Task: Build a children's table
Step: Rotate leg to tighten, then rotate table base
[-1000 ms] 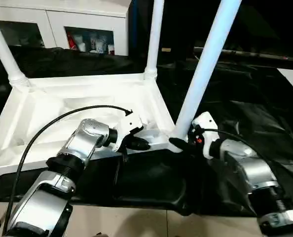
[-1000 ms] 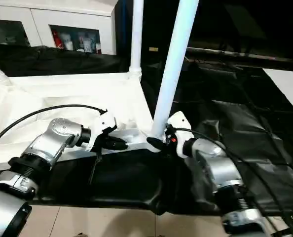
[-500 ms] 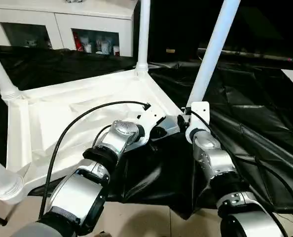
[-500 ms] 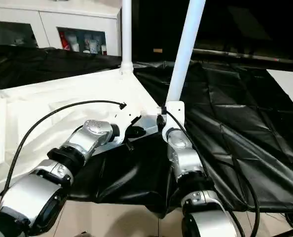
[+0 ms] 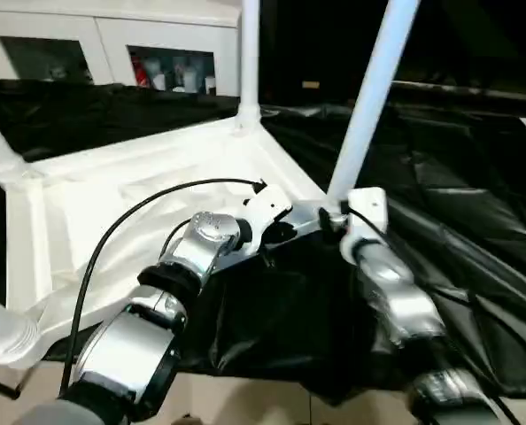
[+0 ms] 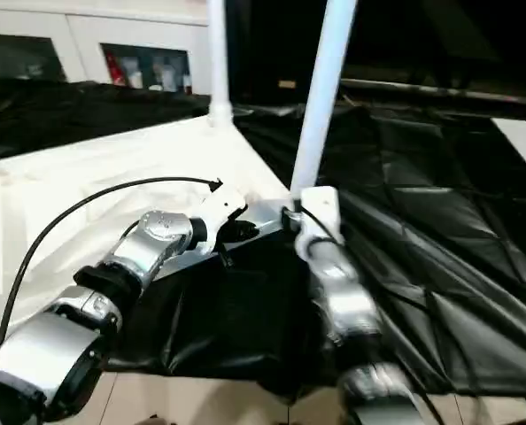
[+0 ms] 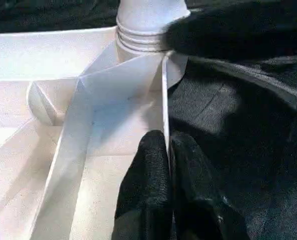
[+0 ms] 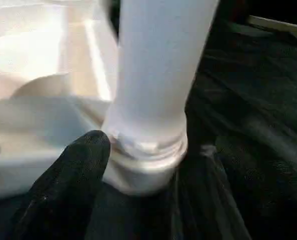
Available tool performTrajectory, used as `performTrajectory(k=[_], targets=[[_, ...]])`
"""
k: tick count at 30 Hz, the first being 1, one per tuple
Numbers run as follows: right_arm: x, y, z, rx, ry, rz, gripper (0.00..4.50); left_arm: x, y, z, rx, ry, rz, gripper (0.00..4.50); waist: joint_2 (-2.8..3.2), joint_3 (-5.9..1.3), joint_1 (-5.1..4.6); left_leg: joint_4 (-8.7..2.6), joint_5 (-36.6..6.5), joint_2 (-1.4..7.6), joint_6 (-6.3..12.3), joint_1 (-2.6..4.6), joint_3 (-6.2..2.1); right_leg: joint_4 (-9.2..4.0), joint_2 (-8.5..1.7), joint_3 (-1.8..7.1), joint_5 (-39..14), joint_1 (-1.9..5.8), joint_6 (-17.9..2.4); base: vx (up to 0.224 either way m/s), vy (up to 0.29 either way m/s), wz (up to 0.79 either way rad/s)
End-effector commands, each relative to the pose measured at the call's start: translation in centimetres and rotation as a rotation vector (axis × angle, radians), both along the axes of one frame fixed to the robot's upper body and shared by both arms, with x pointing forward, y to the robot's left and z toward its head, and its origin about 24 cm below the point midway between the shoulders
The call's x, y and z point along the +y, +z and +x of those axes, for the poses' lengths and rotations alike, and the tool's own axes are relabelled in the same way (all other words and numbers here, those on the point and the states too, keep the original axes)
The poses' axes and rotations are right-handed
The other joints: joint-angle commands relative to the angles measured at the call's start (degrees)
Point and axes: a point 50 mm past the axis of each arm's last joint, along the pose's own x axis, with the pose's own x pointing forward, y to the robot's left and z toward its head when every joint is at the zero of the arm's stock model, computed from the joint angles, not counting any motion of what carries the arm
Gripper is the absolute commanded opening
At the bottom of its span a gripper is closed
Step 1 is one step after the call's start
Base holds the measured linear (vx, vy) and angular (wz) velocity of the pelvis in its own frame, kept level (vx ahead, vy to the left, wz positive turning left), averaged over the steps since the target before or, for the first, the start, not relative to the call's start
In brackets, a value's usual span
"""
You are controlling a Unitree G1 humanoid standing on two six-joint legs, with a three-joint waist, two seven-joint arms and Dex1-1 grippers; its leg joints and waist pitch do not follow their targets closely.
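Left gripper [image 7: 167, 165] was clamped on the tabletop's [image 5: 112, 195] near rim. The leg [image 5: 369, 97] rose straight up just beyond the right gripper [image 8: 138, 165] — fingers spread round its base, no squeeze.

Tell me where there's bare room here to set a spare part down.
Free: the black sheet right of the near leg, and the tabletop's underside between its ribs. Crowded: the near corner, where the left gripper pinches the rim and the right gripper meets the leg base.
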Motion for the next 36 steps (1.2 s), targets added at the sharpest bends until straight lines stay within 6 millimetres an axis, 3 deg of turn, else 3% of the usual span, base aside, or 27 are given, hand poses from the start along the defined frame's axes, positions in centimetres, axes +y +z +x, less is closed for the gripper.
performTrajectory(k=[1, 2, 3, 5, 6, 7, 9, 10, 11, 12, 14, 15, 17, 18, 20, 21, 23, 24, 28, 32, 33, 36], targets=[[0.3, 0.9, -0.3, -0.011, 0.060, 0.015, 3.79, -0.2, 0.9, 0.1, -0.051, -0.009, -0.083, 0.00, -1.17, -3.90, 0.16, -3.50, -7.21, 1.38, 5.82, -0.06, -0.03, -3.01, -3.60, 3.02, -11.06, 3.83, -9.50, 0.000, 0.000, 0.00], [0.3, 1.0, -0.8, -0.009, 0.088, 0.022, 3.82, 0.0, 1.2, 0.1, -0.060, -0.008, -0.101, 0.47, -1.19, -3.71, -0.04, -3.64, -8.68, 1.25, 5.01, -0.19, 0.02, -3.52, -3.53, 2.92, -14.46, 3.62, -8.72, 0.000, 0.000, 0.00], [0.4, 1.1, -1.1, -0.001, 0.110, 0.041, 3.82, 0.2, 1.6, 0.2, -0.069, -0.014, -0.117, 0.58, -1.48, -3.53, -0.01, -3.76, -10.18, 1.25, 4.28, -0.12, -0.09, -3.88, -3.63, 2.82, -18.24, 3.61, -7.77, 0.000, 0.000, 0.00], [0.8, 1.2, -1.5, 0.021, 0.141, 0.082, 3.82, 0.6, 2.2, 0.2, -0.091, -0.025, -0.116, 0.64, -1.15, -3.51, -0.15, -3.94, -11.85, 1.61, 3.11, 0.24, -0.19, -4.27, -3.80, 2.94, -20.74, 3.12, -7.45, 0.000, 0.000, 0.00], [0.8, 1.2, -1.5, 0.023, 0.142, 0.084, 3.82, 0.7, 2.2, 0.2, -0.093, -0.025, -0.115, 0.76, -0.71, -3.62, -0.16, -3.98, -12.15, 1.76, 2.66, 0.51, -0.27, -4.17, -3.76, 2.96, -19.93, 2.97, -7.81, 0.000, 0.000, 0.00], [1.0, 1.3, -1.7, 0.033, 0.154, 0.094, 3.82, 1.1, 2.5, 0.2, -0.113, -0.027, -0.100, 0.88, -1.14, -3.38, -0.51, -4.16, -12.62, 1.77, 2.15, 0.11, -0.30, -4.12, -3.45, 2.90, -18.72, 3.01, -7.90, 0.000, 0.000, 0.00], [1.4, 1.6, -1.8, 0.035, 0.171, 0.103, 3.82, 2.4, 3.9, -0.2, -0.125, -0.002, -0.131, 1.00, -0.04, -3.56, -0.70, -4.31, -13.63, 2.05, 0.33, 0.31, -0.52, -3.50, -3.63, 3.07, -16.40, 3.24, -8.65, 0.000, 0.000, 0.00], [1.5, 1.7, -1.8, 0.034, 0.173, 0.107, 3.82, 2.6, 4.0, -0.3, -0.119, -0.002, -0.139, 1.00, -0.27, -3.47, -0.94, -4.39, -13.16, 2.10, 0.28, 0.01, -0.51, -3.42, -3.64, 3.14, -15.29, 3.32, -9.14, 0.000, 0.000, 0.00], [1.9, 2.0, -1.6, 0.033, 0.183, 0.125, 3.82, 3.5, 4.5, -1.1, -0.090, -0.014, -0.161, 1.24, -0.16, -3.50, -1.00, -4.31, -13.12, 2.08, -0.13, 0.19, -0.43, -3.17, -3.64, 3.13, -14.64, 3.28, -9.96, 0.000, 0.000, 0.00], [2.0, 2.1, -1.6, 0.033, 0.188, 0.134, 3.82, 3.8, 4.6, -1.5, -0.078, -0.027, -0.165, 1.24, -0.27, -3.53, -1.11, -4.24, -12.77, 2.08, -0.21, 0.38, -0.26, -3.14, -3.54, 3.19, -14.03, 3.11, -10.34, 0.000, 0.000, 0.00], [2.5, 2.6, -1.2, 0.026, 0.212, 0.148, 3.82, 4.9, 4.3, -3.3, -0.008, -0.091, -0.149, 1.39, -0.72, -3.52, -1.58, -4.15, -9.95, 1.88, 0.09, -0.05, -0.11, -2.50, -3.14, 3.26, -11.10, 3.16, -10.97, 0.000, 0.000, 0.00], [2.6, 2.6, -1.1, 0.026, 0.215, 0.148, 3.82, 5.1, 4.2, -3.6, 0.008, -0.100, -0.144, 1.39, -0.46, -3.50, -1.61, -3.91, -9.61, 1.64, 0.24, 0.39, 0.16, -2.56, -2.84, 3.39, -10.38, 2.70, -11.00, 0.000, 0.000, 0.00], [2.7, 2.6, -0.7, 0.029, 0.225, 0.145, 3.82, 5.5, 4.0, -4.4, 0.045, -0.128, -0.137, 1.43, -0.63, -3.70, -1.51, -3.88, -8.16, 1.71, 0.29, 0.28, 0.03, -1.92, -2.98, 3.37, -8.94, 3.04, -11.15, 0.000, 0.000, 0.00], [3.0, 2.5, -0.1, 0.040, 0.244, 0.150, 3.82, 6.0, 3.5, -5.5, 0.093, -0.170, -0.117, 1.69, -0.84, -3.64, -1.50, -3.88, -7.94, 1.66, 0.47, 0.25, 0.16, -2.05, -2.88, 3.40, -8.91, 2.97, -11.10, 0.000, 0.000, 0.00], [3.7, 2.3, 0.8, 0.062, 0.281, 0.160, 3.82, 6.1, 3.2, -6.7, 0.139, -0.204, -0.097, 1.75, -0.79, -3.46, -1.53, -3.86, -9.21, 1.63, -0.18, 0.45, 0.32, -2.13, -2.91, 3.48, -10.39, 2.67, -11.10, 0.000, 0.000, 0.00], [4.1, 2.3, 1.2, 0.072, 0.308, 0.165, 3.82, 6.0, 3.1, -7.1, 0.148, -0.207, -0.092, 1.90, -0.88, -3.39, -1.68, -3.98, -10.00, 1.63, -0.50, 0.17, 0.11, -1.97, -3.03, 3.49, -11.44, 2.88, -11.24, 0.000, 0.000, 0.00], [4.8, 2.3, 1.7, 0.085, 0.343, 0.169, 3.82, 5.9, 3.0, -7.5, 0.160, -0.192, -0.079, 2.15, -0.85, -3.28, -1.60, -3.82, -11.34, 1.60, -0.74, 0.46, 0.33, -2.37, -3.07, 3.59, -13.26, 2.63, -10.81, 0.000, 0.000, 0.00], [5.3, 2.4, 2.2, 0.086, 0.350, 0.168, 3.82, 6.0, 2.8, -7.6, 0.163, -0.170, -0.060, 2.18, -1.01, -3.26, -1.65, -3.89, -10.95, 1.52, -0.85, 0.16, 0.20, -2.32, -3.03, 3.57, -13.90, 2.89, -10.33, 0.000, 0.000, 0.00], [6.1, 2.7, 3.2, 0.077, 0.350, 0.171, 3.82, 6.2, 2.5, -7.7, 0.162, -0.115, -0.012, 2.60, -0.95, -3.22, -1.81, -3.88, -11.10, 1.43, -1.40, 0.25, 0.10, -2.60, -2.91, 3.51, -16.34, 2.86, -8.72, 0.000, 0.000, 0.00], [5.6, 3.0, 5.1, 0.054, 0.133, 0.199, 3.82, 7.1, 1.7, -6.8, 0.051, 0.038, 0.074, 2.78, -1.11, -3.52, -2.19, -3.74, -10.33, 1.25, -2.21, 0.16, 0.01, -2.33, -2.78, 3.46, -15.61, 2.88, -8.17, 0.000, 0.000, 0.00], [5.3, 3.0, 5.3, 0.045, 0.090, 0.201, 3.82, 7.4, 1.6, -6.6, 0.015, 0.060, 0.100, 3.04, -1.08, -3.48, -2.17, -3.69, -10.24, 1.26, -2.13, 0.20, 0.06, -2.31, -2.73, 3.46, -14.82, 2.69, -8.11, 0.000, 0.000, 0.00], [4.1, 3.0, 5.7, 0.029, -0.018, 0.231, 3.82, 8.1, 1.4, -6.6, -0.028, 0.115, 0.151, 3.17, -1.15, -3.63, -1.94, -3.63, -9.83, 1.29, -1.83, 0.24, 0.06, -1.89, -2.61, 3.39, -12.50, 2.70, -8.32, 0.000, 0.000, 0.00]])
